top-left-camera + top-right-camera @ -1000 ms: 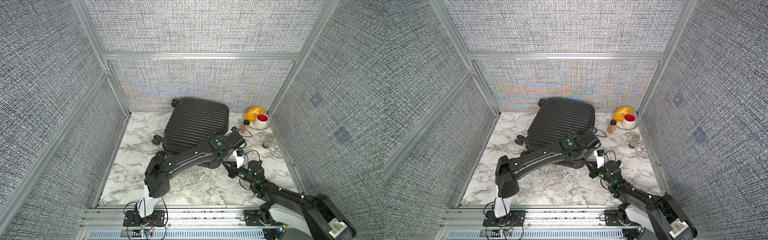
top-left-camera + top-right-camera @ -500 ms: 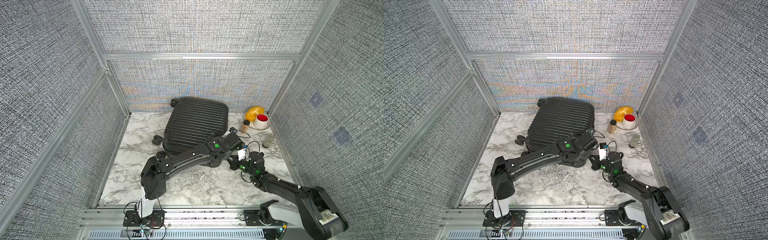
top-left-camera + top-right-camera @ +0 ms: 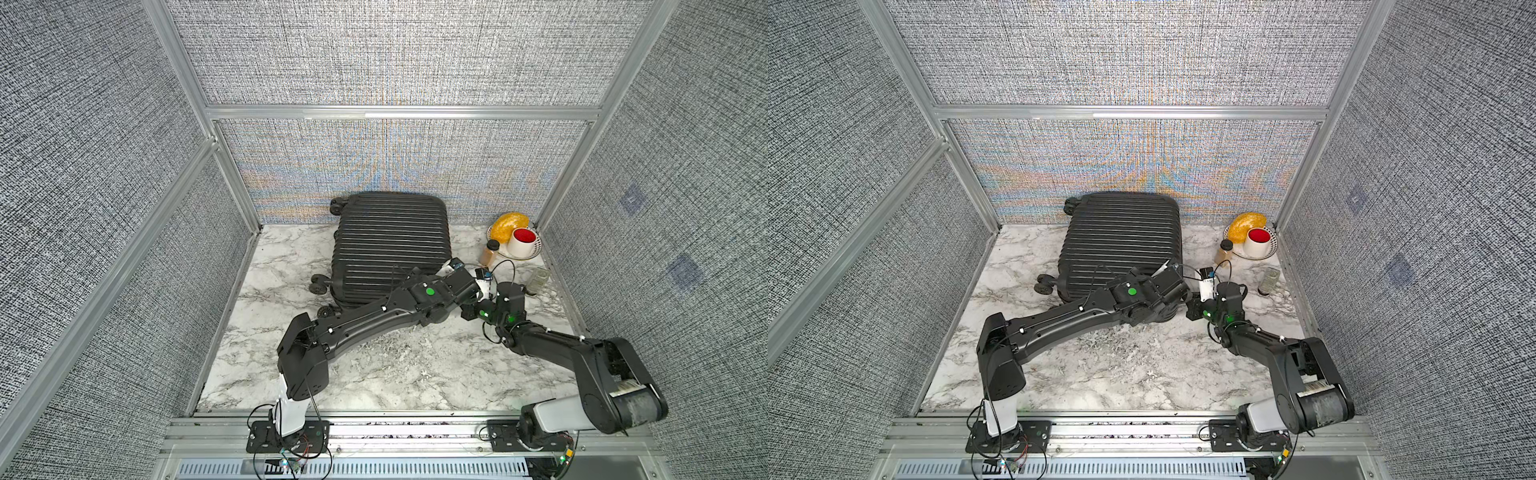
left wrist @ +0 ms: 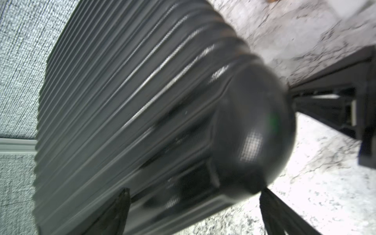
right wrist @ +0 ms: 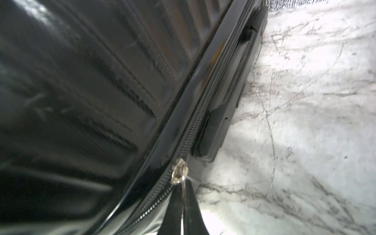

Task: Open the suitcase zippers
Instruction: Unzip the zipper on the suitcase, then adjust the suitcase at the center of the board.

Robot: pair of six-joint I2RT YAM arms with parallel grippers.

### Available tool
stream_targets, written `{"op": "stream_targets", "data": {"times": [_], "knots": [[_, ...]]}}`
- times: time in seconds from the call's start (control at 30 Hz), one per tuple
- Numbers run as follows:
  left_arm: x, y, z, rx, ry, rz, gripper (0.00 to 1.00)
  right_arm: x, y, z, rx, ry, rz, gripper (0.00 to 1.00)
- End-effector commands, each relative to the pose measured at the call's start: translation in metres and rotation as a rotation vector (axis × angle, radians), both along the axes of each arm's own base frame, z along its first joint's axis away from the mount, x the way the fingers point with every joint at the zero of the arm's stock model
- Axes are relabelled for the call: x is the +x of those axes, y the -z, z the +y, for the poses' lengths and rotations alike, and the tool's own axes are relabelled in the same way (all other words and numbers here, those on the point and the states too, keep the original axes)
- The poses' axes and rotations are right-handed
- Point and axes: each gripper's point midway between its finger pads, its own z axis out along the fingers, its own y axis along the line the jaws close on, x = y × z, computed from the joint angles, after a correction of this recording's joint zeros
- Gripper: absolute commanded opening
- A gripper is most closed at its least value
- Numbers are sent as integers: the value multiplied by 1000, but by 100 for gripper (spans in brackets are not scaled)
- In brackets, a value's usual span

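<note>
One ribbed black hard-shell suitcase (image 3: 390, 245) lies flat, far-centre on the veined marble tabletop (image 3: 415, 365). The right gripper (image 5: 184, 187) pinches the single silver zipper pull (image 5: 179, 172) at its near-right edge; the left gripper (image 4: 193, 203) holds its jaws apart.

No legible text, brand, number or sign in any view; suitcase (image 3: 390, 245) shell reads blank.
</note>
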Motion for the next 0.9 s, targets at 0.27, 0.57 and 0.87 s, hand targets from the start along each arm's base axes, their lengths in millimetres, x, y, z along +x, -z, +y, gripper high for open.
{"op": "stream_targets", "data": {"times": [0.27,0.57,0.87], "knots": [[-13,-74,74,-399,-216,-80,100,-51,-8,30,105,-118,-58,0],[-31,-60,264,-810,-717,-121,99,-102,-12,87,72,-267,-100,0],[-46,-38,293,-903,-815,-46,99,-137,-11,170,-42,-472,-164,0]]}}
